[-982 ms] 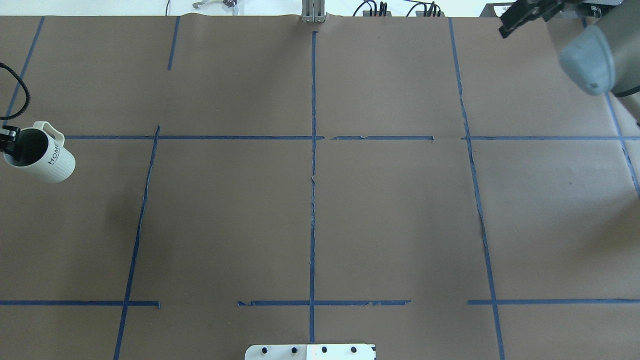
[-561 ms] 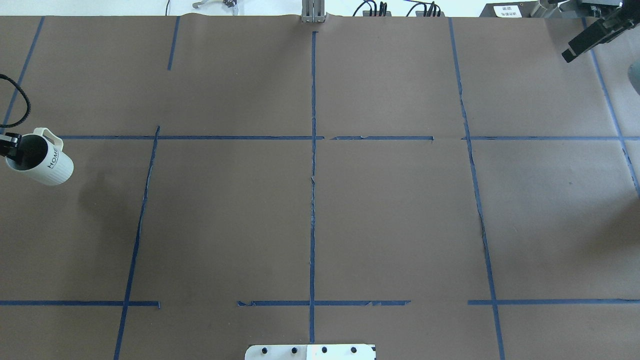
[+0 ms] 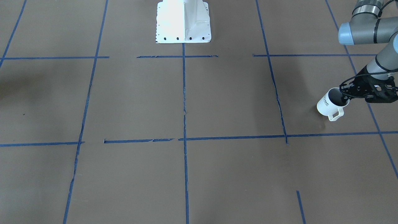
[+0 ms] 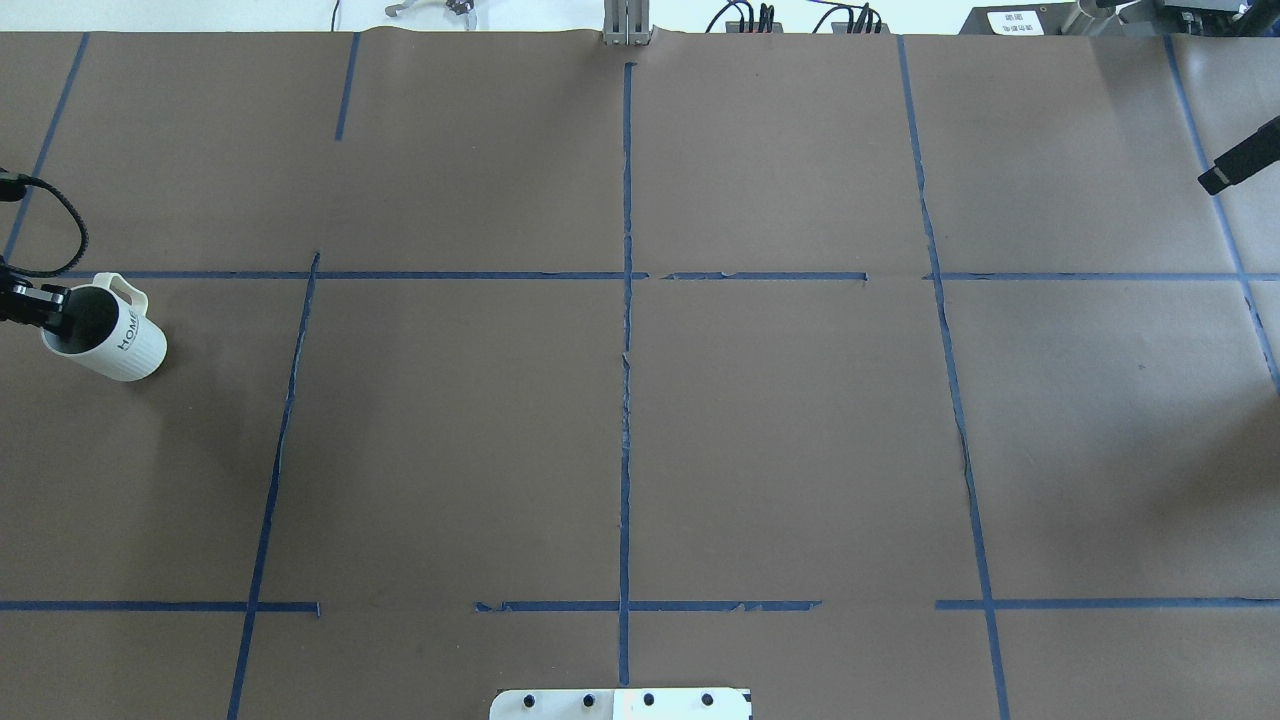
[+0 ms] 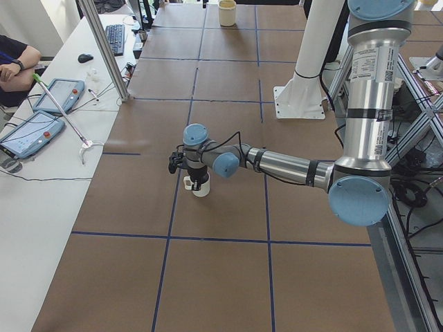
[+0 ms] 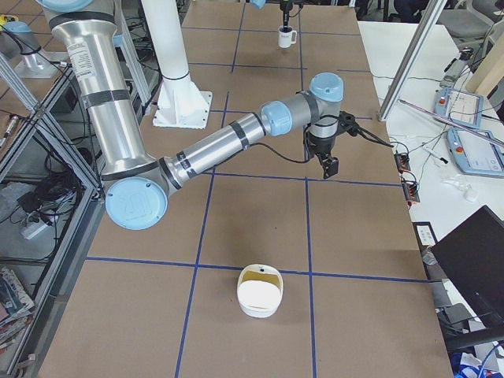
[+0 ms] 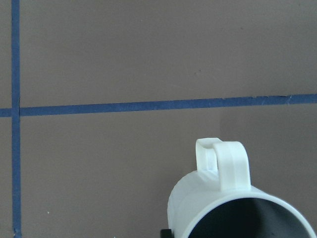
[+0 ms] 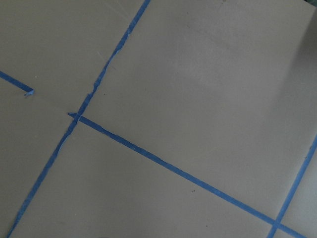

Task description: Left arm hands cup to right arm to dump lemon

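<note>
The white cup [image 4: 118, 345] with "HOME" lettering is at the table's far left, its handle pointing to the back. My left gripper [image 4: 58, 303] is shut on its rim, one finger inside; this also shows in the front view, gripper [image 3: 344, 97] and cup [image 3: 328, 105]. The left wrist view shows the cup's [image 7: 233, 203] grey inside and its handle. The lemon is hidden. The cup sits low, on or just above the table; I cannot tell which. Of my right gripper [image 4: 1238, 166] only a black tip shows at the right edge; I cannot tell whether it is open or shut.
A cream container [image 6: 260, 293] stands on the table near its right end, and it also shows far off in the exterior left view [image 5: 227, 12]. The robot's white base [image 3: 183, 21] is at the middle of the near edge. Blue tape lines cross the brown table.
My left gripper has moved the cup a little to the right and lower. My right arm has swung from the back right corner towards the right edge, mostly out of the overhead view.
</note>
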You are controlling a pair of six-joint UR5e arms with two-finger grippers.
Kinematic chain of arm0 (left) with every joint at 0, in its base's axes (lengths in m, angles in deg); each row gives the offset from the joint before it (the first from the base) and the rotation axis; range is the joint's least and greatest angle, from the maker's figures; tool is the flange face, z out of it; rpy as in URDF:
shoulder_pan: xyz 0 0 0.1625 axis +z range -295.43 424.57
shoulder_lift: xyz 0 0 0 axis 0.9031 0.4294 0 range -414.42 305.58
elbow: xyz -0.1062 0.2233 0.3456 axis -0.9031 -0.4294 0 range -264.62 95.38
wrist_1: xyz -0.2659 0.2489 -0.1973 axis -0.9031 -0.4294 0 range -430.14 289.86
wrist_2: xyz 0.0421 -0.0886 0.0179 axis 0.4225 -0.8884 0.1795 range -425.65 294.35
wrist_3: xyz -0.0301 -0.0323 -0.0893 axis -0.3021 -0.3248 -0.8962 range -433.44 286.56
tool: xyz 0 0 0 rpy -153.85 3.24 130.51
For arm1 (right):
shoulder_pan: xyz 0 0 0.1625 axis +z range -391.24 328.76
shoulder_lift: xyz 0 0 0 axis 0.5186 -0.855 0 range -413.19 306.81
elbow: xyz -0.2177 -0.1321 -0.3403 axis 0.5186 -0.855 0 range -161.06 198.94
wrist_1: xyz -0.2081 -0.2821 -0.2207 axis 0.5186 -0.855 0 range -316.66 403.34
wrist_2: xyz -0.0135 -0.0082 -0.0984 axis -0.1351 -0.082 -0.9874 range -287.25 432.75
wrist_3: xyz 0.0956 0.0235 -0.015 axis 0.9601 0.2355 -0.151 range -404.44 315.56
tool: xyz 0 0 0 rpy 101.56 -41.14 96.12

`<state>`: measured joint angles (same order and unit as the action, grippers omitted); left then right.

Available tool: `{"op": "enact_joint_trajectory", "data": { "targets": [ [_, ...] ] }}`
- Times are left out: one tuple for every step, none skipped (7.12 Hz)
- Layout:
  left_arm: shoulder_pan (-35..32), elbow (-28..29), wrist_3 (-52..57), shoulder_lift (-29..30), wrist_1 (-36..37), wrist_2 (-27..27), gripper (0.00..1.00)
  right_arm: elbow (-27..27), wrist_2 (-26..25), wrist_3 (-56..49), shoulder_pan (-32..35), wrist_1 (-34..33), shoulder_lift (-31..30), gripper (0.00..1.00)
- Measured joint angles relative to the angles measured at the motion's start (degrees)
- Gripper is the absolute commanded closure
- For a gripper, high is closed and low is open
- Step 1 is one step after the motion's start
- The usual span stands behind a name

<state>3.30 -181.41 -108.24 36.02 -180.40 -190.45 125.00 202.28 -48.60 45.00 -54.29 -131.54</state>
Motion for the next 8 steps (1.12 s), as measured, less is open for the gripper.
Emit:
{"op": "enact_joint_trajectory", "data": {
  "targets": [
    [0.8,0.1,0.0,0.0,-0.2,0.0,0.01,0.0,-0.2,0.2,0.0,0.1,-1.6,0.0],
    [1.1,-0.2,0.6,-0.1,-0.3,-0.6,0.0,-0.1,-0.2,0.4,0.1,0.2,-3.2,0.0],
    [1.0,-0.5,2.4,-0.3,-0.3,-2.3,0.0,-0.3,-0.2,0.4,0.1,0.2,-4.2,0.0],
    [-0.5,-0.7,5.4,-0.5,0.3,-4.0,0.0,-0.4,-0.2,0.3,0.1,0.2,-4.9,0.0],
    [-4.2,-0.9,10.7,-0.5,3.0,-4.9,0.0,-0.5,-0.2,0.1,0.1,0.2,-5.8,0.0],
    [-8.8,-1.1,18.6,-0.4,7.7,-5.3,0.0,-0.5,-0.2,0.1,0.3,0.2,-6.7,0.0],
    [-13.8,-1.1,27.7,-0.4,13.4,-5.4,0.0,-0.5,-0.3,0.0,0.7,0.2,-7.8,0.0],
    [-19.4,-1.1,35.0,-0.5,19.5,-6.2,0.0,-0.6,-0.2,0.0,1.6,0.2,-9.0,0.0]
  ]
}}
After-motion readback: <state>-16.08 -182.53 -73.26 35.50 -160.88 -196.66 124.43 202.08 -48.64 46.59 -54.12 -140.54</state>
